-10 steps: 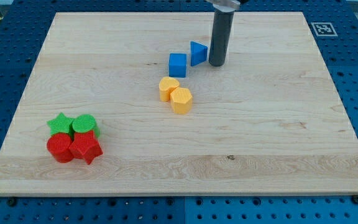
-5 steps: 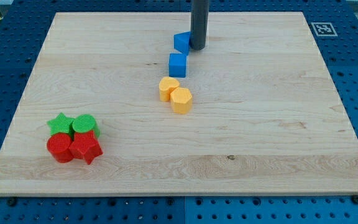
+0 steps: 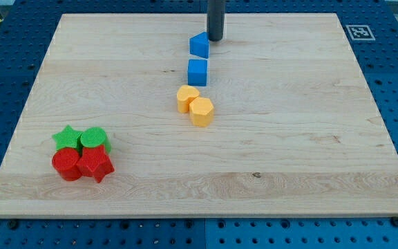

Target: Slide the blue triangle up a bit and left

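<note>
The blue triangle (image 3: pixel 199 45) lies near the top middle of the wooden board (image 3: pixel 309 138). My tip (image 3: pixel 215 39) stands just to its upper right, touching or nearly touching it. A blue cube (image 3: pixel 197 72) sits just below the triangle, a small gap apart.
Two yellow blocks (image 3: pixel 195 106) touch each other below the blue cube. At the lower left a green star (image 3: pixel 66 137), a green cylinder (image 3: pixel 94 139), a red cylinder (image 3: pixel 66 165) and a red star (image 3: pixel 95 165) form a tight cluster. A marker tag (image 3: pixel 360 32) is at the top right corner.
My tip has moved left and up the board, pushing the blue triangle from right of the blue cube to a spot above it.
</note>
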